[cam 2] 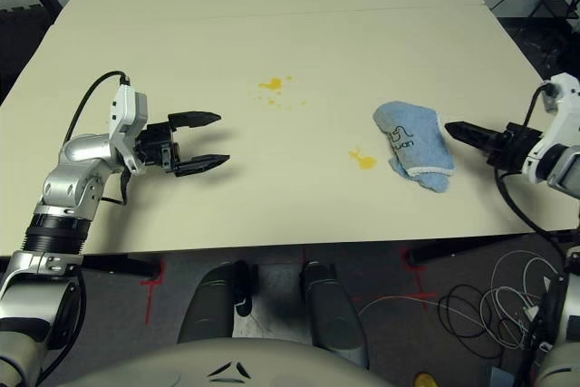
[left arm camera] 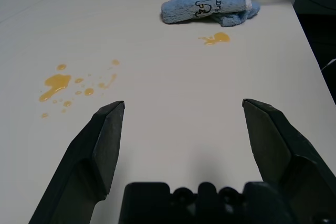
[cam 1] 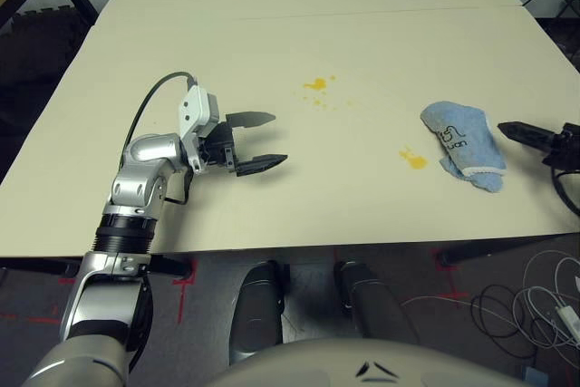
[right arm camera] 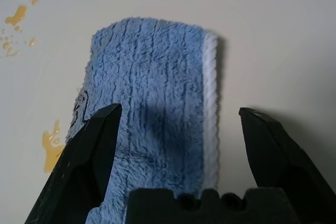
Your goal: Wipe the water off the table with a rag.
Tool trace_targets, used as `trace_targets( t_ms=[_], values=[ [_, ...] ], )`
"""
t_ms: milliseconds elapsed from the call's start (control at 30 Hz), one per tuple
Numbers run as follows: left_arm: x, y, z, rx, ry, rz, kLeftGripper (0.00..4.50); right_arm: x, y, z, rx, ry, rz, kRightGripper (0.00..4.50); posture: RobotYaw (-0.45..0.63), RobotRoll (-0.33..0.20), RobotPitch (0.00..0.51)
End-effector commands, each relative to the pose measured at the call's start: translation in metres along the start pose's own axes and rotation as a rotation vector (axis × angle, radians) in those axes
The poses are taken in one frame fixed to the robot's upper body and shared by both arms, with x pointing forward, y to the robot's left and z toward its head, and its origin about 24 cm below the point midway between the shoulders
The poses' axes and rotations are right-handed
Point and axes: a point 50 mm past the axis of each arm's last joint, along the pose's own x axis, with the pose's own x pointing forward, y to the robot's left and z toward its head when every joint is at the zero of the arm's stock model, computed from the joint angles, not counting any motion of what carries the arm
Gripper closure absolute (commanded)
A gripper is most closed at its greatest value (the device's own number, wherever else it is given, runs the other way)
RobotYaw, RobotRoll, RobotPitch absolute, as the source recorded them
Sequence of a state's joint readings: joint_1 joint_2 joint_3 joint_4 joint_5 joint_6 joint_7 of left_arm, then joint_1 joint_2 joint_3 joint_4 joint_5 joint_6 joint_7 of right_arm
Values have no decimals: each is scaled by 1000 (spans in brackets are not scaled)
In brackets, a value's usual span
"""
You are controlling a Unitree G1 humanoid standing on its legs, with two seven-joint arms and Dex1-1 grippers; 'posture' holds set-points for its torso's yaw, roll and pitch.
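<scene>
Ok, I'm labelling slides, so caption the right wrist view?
Open right gripper over the blue rag, yellow-orange spatters beside it.

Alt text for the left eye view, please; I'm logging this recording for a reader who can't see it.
A light blue rag lies on a cream table near yellow-orange spatters, the right claw beside it; the left claw stands open over bare tabletop.
</scene>
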State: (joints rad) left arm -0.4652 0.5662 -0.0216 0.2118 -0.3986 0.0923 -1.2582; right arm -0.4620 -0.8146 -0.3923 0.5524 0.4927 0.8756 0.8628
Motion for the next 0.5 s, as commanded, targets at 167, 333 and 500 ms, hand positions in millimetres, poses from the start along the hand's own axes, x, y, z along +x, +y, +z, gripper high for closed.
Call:
trace_targets(
  t_ms=[167,333,500],
  values=[
    [0,3,8,-1,-23,18,0,21,5,-14,15,47,2,24,32,0,201],
    [-1,2,8,4,-15,19,0,36,13,-21,23,67,38,24,42,0,204],
    [-1,2,11,-9,-34,31,0,49,16,-32,34,97,50,24,54,0,209]
  ],
)
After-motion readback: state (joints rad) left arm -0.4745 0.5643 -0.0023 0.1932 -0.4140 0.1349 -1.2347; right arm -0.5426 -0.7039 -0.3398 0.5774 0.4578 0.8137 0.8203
